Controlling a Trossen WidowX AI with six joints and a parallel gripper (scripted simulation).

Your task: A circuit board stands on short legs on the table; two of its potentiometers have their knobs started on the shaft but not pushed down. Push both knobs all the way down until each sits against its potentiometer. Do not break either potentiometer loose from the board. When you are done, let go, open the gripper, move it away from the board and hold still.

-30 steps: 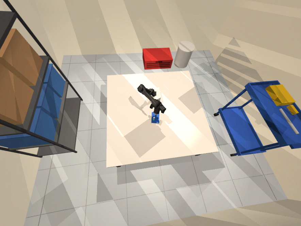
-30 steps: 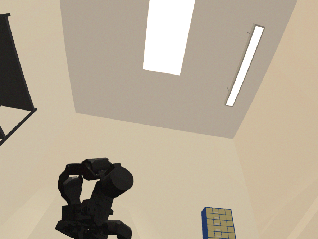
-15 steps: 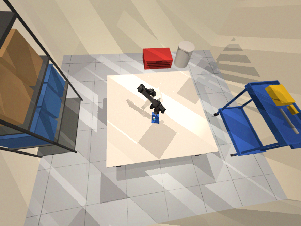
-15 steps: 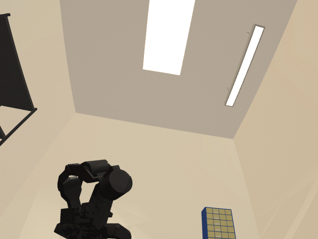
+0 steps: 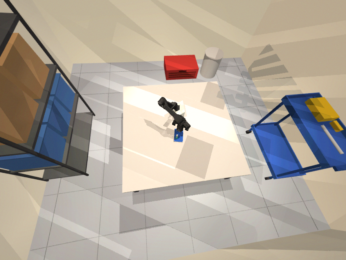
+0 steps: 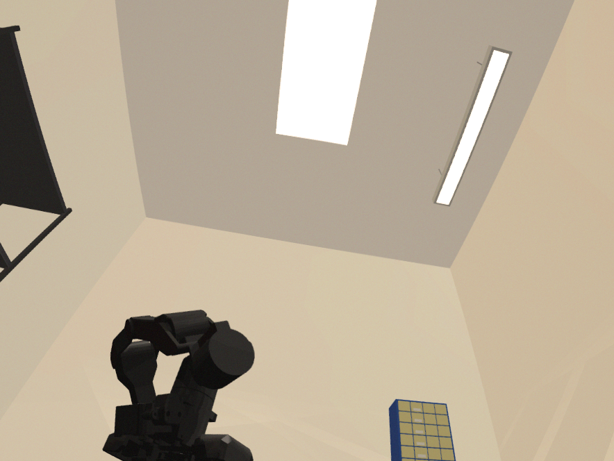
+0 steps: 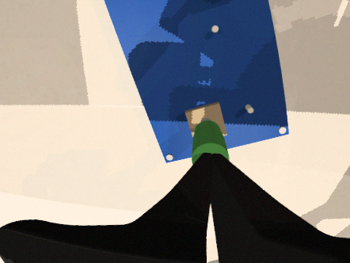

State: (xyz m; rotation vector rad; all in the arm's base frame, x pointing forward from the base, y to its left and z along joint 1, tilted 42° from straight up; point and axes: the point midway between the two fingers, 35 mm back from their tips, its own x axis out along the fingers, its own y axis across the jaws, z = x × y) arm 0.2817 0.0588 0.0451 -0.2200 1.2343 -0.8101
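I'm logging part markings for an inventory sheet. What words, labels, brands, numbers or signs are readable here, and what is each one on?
No text is readable in any view.
Pale label-like patches on the drawer cabinet: too small to read.
Circuit board and green knob: no markings visible.

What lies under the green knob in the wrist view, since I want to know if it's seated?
Under the green knob is a tan potentiometer body on the blue board. The knob covers the shaft and the body's near part, so seating can't be confirmed.
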